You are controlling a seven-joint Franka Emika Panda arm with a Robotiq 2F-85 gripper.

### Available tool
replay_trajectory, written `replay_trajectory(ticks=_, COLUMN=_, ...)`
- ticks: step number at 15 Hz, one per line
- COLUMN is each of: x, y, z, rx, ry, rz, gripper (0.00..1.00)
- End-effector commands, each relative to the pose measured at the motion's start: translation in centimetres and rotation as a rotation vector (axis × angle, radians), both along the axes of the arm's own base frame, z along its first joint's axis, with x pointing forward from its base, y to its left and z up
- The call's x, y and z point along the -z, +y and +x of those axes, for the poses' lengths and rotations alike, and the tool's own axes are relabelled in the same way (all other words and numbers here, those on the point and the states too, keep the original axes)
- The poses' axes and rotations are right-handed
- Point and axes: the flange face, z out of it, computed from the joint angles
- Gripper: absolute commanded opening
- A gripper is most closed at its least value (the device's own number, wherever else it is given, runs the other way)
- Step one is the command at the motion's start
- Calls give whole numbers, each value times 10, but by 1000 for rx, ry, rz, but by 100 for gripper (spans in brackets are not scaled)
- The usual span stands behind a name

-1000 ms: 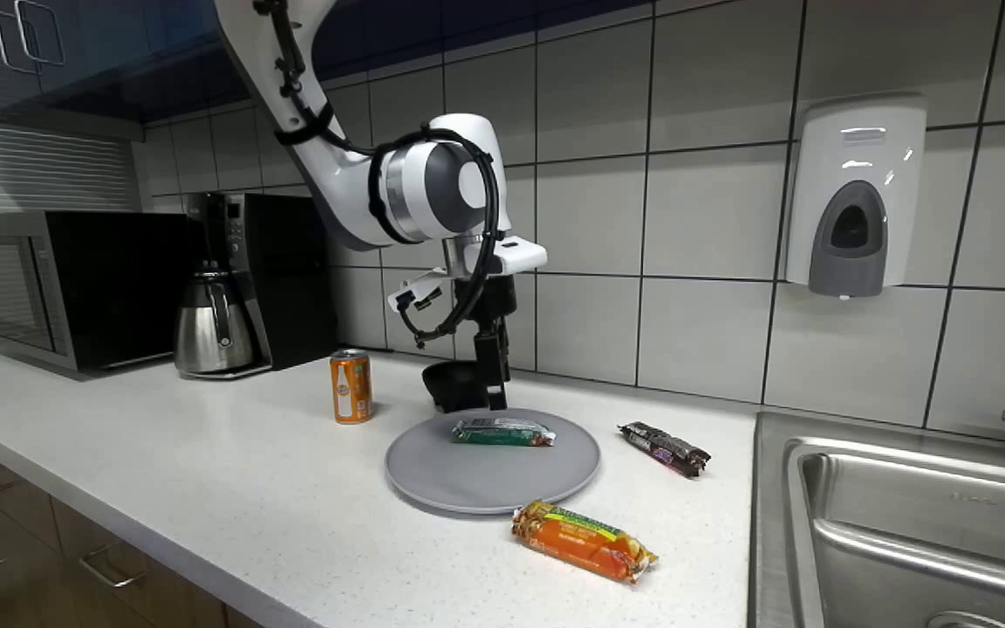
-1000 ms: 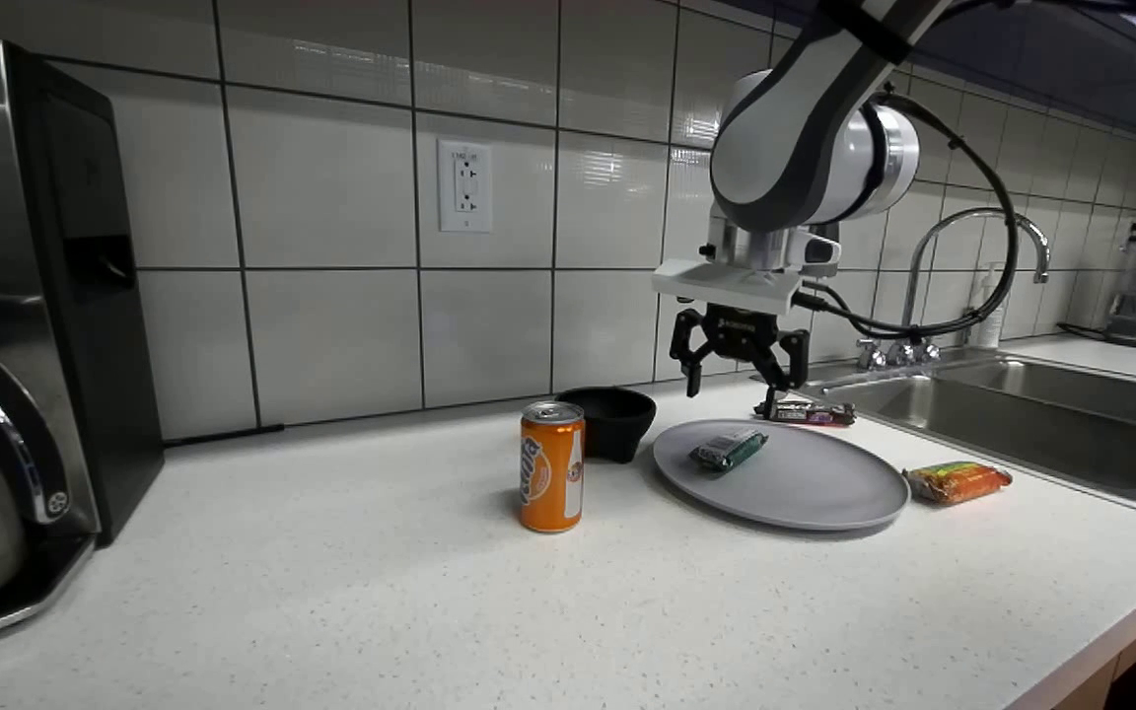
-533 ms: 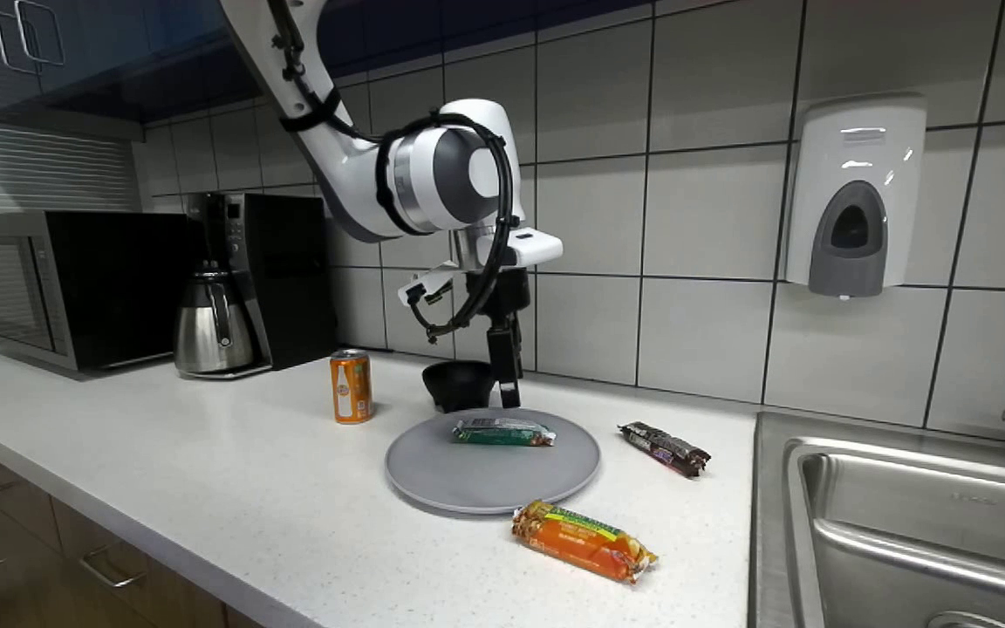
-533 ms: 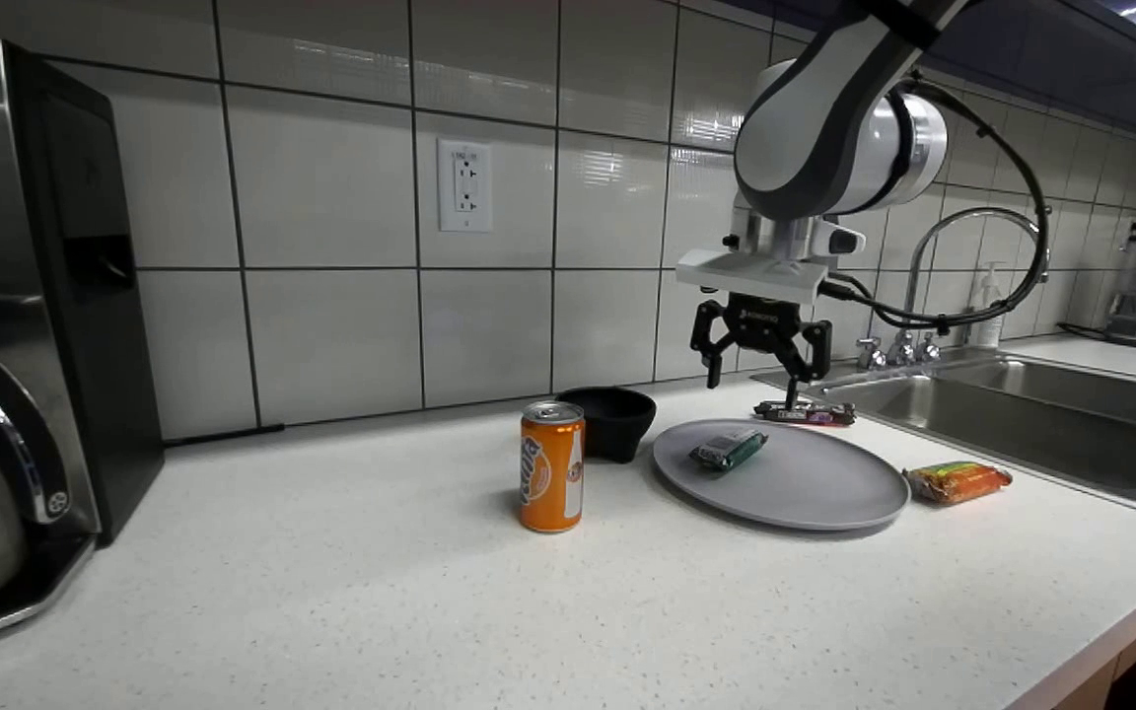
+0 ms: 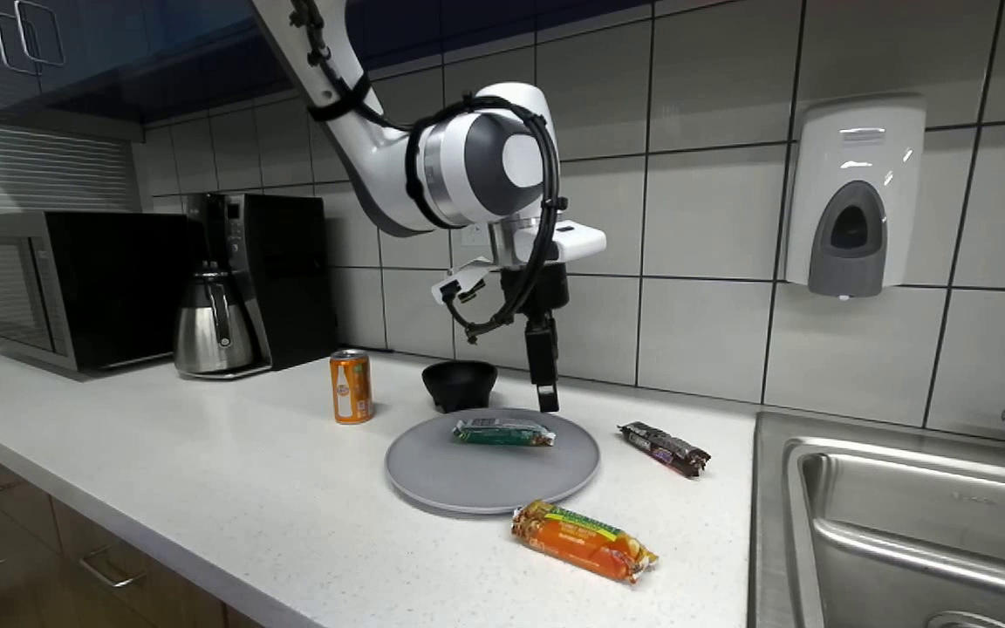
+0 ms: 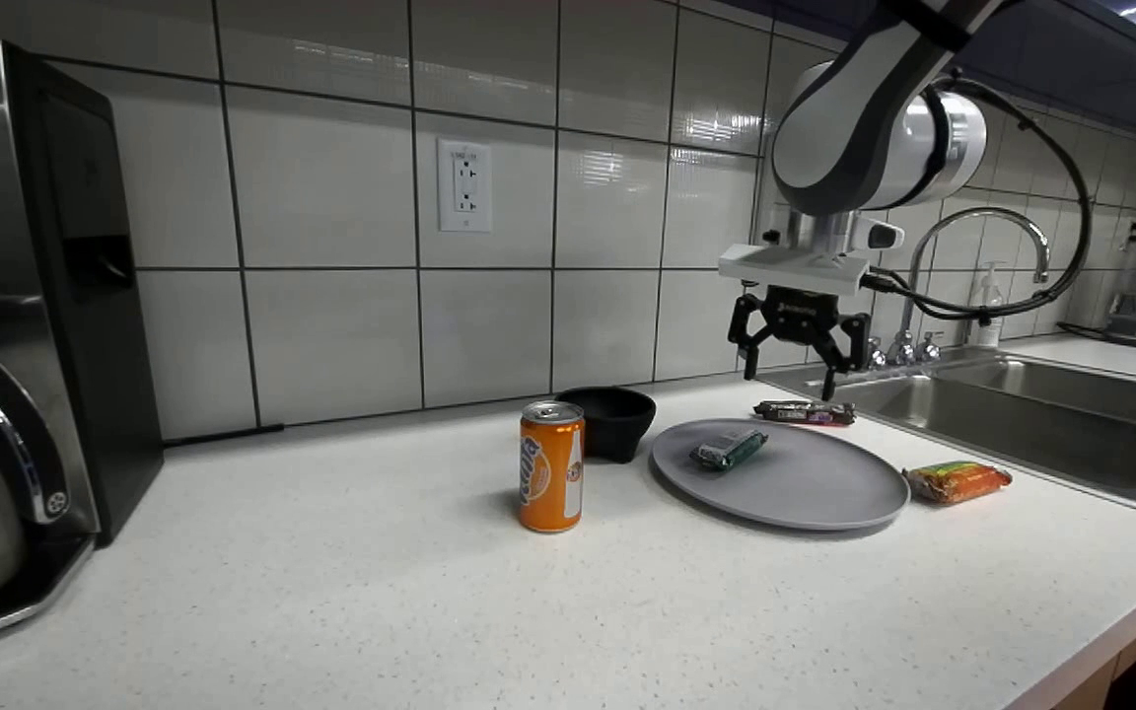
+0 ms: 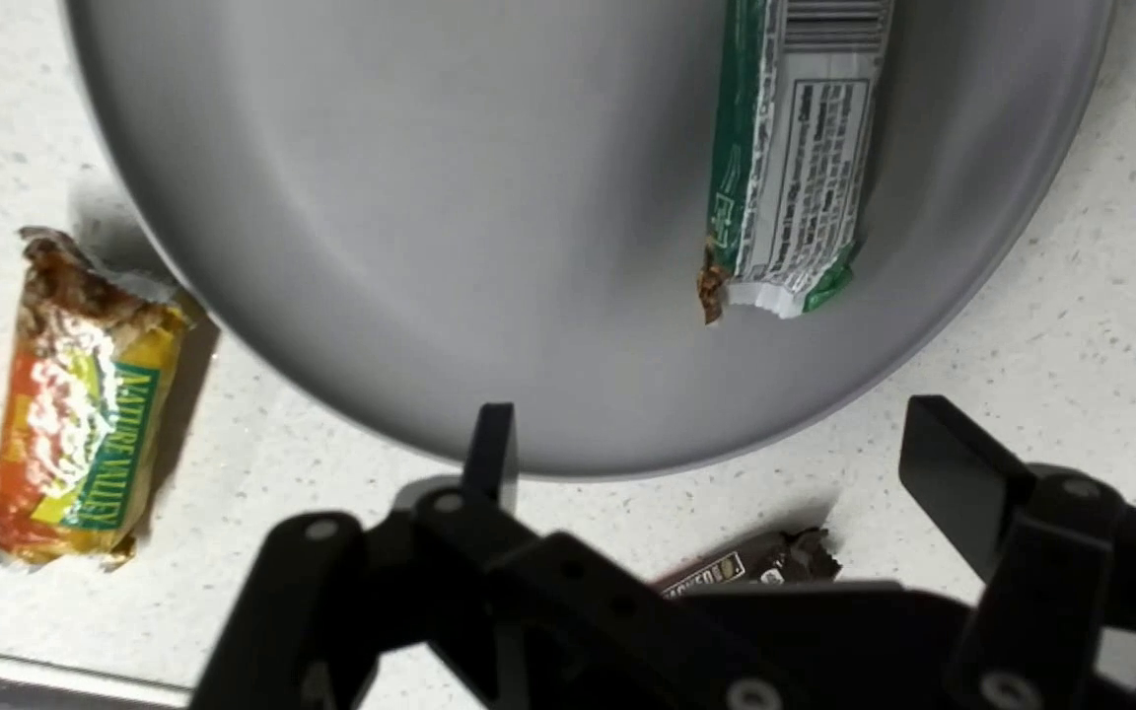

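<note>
Gripper (image 6: 790, 383) was spread wide, nothing in its grasp, hanging above the counter (image 6: 331, 592) near the rim of the gray plate (image 6: 815, 498). Green-wrapped bar (image 7: 795, 158) lay on the plate. Dark-wrapped bar (image 5: 664, 449) lay on the counter between plate and sink (image 5: 769, 541). Nature Valley bar (image 7: 85, 424) sat at the plate's rim, couldn't tell if touching. Fanta can (image 6: 552, 468) stood upright near the black bowl (image 5: 459, 385).

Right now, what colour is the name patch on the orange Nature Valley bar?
Dark green; the name patch shows best in the wrist view.
</note>
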Motion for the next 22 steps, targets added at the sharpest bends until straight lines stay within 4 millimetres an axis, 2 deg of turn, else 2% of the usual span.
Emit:
replay_trajectory(ticks=1, x=-9, y=-22, z=-8, rx=-24, ry=-3, rz=13, gripper=100)
replay_trajectory(ticks=11, x=-7, y=-74, z=-12, rx=-109, ry=25, rz=-10, gripper=100)
replay_trajectory(ticks=16, x=0, y=-86, z=-7, rx=-73, ry=26, rz=0, gripper=100)
replay_trajectory(ticks=22, x=9, y=-94, z=9, rx=13, ry=4, rz=4, gripper=100)
